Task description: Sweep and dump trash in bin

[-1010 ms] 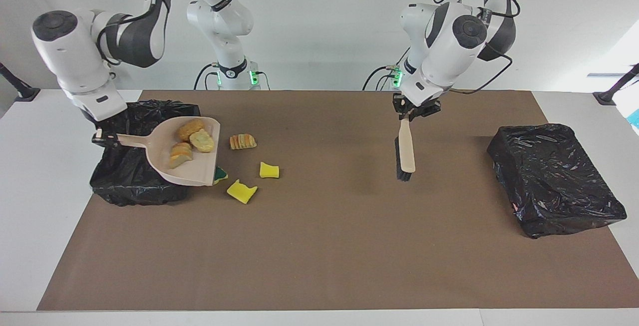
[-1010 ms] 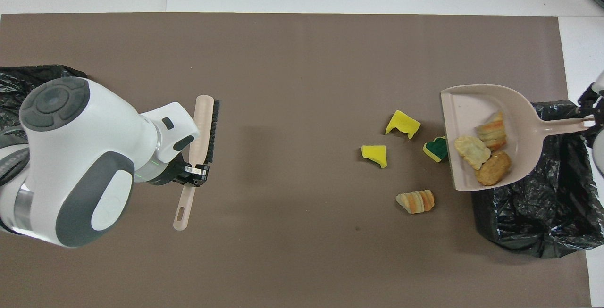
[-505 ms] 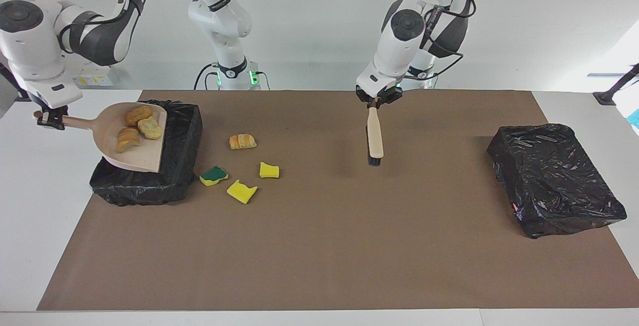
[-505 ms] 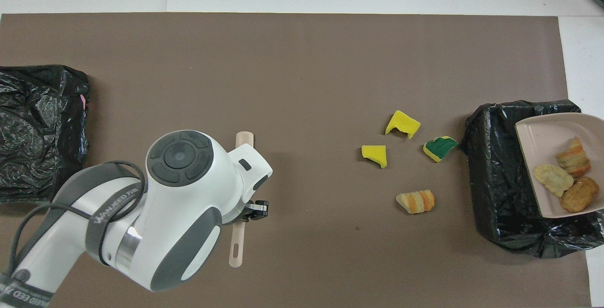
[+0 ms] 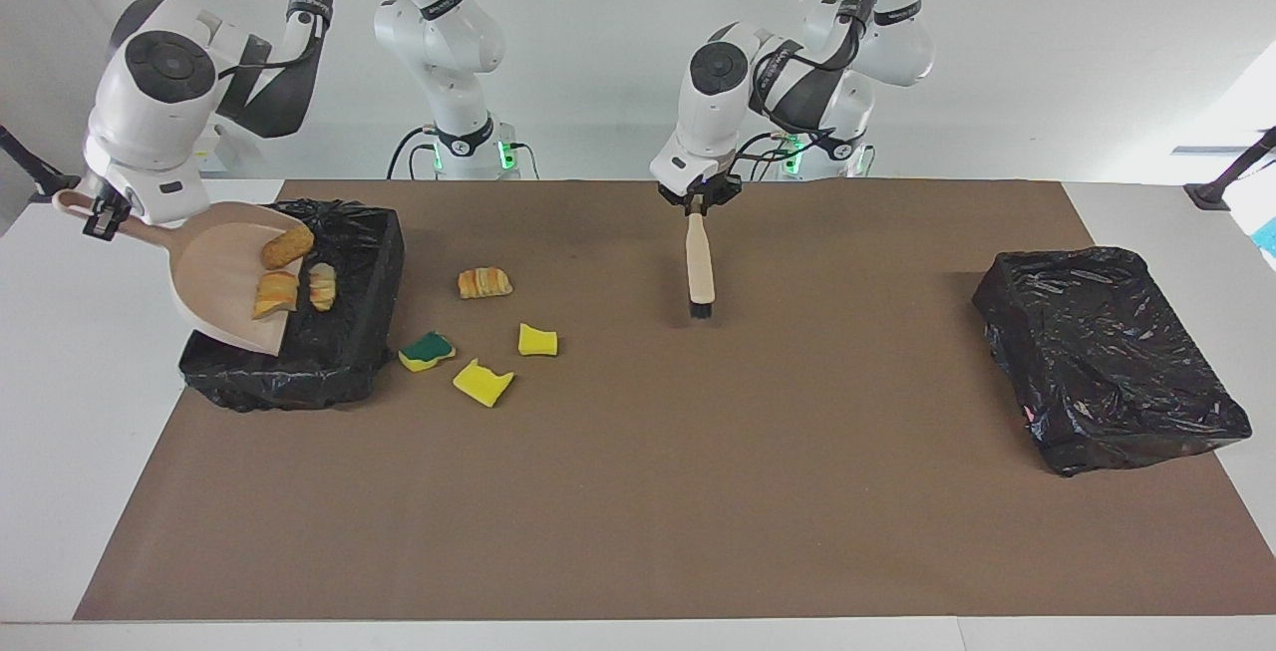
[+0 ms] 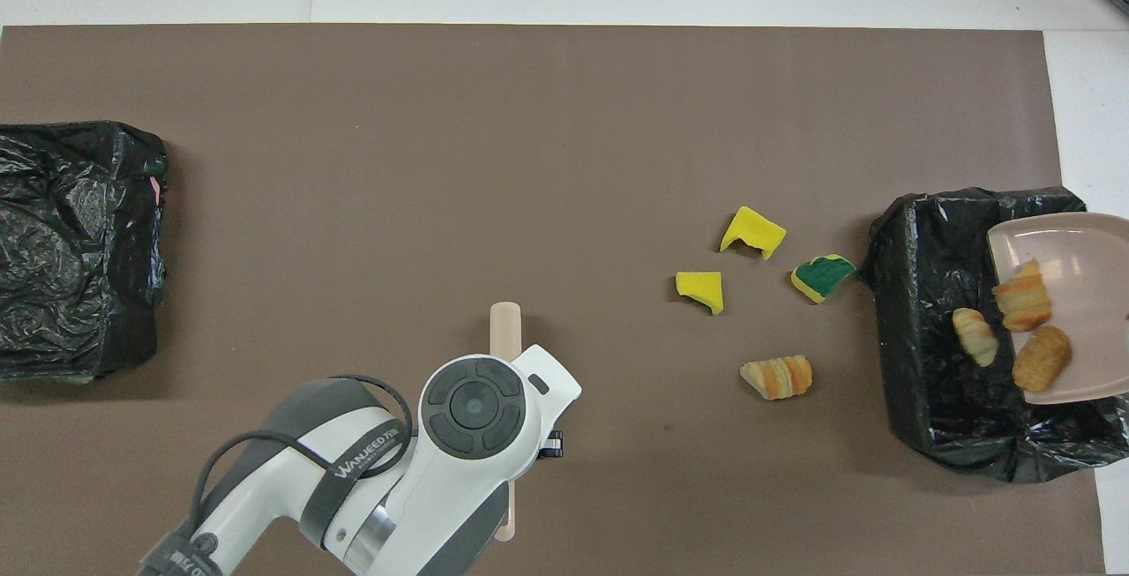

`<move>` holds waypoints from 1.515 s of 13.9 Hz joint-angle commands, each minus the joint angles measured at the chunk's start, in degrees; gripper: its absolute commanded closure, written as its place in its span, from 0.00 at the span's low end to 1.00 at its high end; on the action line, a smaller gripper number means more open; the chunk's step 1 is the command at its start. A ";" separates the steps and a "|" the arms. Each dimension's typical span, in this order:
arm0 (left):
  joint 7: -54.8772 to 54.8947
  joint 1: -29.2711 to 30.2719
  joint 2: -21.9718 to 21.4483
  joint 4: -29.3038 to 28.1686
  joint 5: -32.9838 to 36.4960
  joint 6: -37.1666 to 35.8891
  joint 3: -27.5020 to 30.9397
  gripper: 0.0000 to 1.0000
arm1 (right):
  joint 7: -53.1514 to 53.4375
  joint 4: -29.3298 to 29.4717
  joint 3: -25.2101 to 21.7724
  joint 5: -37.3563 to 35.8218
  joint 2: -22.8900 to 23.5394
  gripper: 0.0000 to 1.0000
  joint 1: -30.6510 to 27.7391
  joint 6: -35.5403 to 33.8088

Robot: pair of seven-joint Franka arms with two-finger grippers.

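1. Right gripper [image 5: 100,222] was clamped shut on the handle of the dustpan [image 5: 221,272], held tilted over the bin [image 5: 339,352] at the right arm's end of the table, its open lip pointing down into the bin
2. Three bread pieces [image 5: 287,245] sat at the low lip of the dustpan, well down the pan from the gripper; in the overhead view one of them [image 6: 975,335] lay past the lip, over the bin's black liner
3. Four pieces lay on the brown mat [image 5: 638,491] beside the bin, apart from both grippers: a striped bread piece [image 5: 484,282], a green-topped sponge [image 5: 427,351] just beside the bin, and two yellow sponge pieces [image 5: 537,339] [image 5: 482,382]
4. Left gripper [image 5: 698,200] was closed tight on the handle of the brush [image 5: 700,272], which hung bristles down over the middle of the mat, well apart from the trash
5. A second black-bagged bin [image 5: 1107,357] sat at the left arm's end of the table
6. Against half a second earlier: dustpan tipped more steeply, the bread slid toward its lip, the brush carried closer to the loose trash; the four pieces on the mat had not moved
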 commanded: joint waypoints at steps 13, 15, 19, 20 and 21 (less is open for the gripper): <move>-3.95 -4.44 -1.67 -7.40 -2.04 7.50 1.10 1.00 | 19.97 0.73 0.25 30.50 -3.46 1.00 3.51 -6.55; -2.12 -4.44 -1.14 -7.66 -2.04 7.59 1.10 1.00 | 30.77 -0.15 0.25 35.08 -1.79 1.00 6.76 -6.73; -1.74 -4.18 -0.70 -7.23 -2.04 7.51 1.19 0.00 | 52.92 0.46 0.25 42.73 2.42 1.00 15.29 -4.63; -1.66 -3.57 -1.05 -6.70 -2.04 7.07 1.28 0.00 | 57.24 0.55 0.25 44.23 3.39 1.00 16.87 -3.14; -1.58 -2.78 -1.05 -5.30 -2.04 5.84 1.54 0.00 | 61.72 0.72 0.25 45.12 4.36 1.00 18.88 -1.64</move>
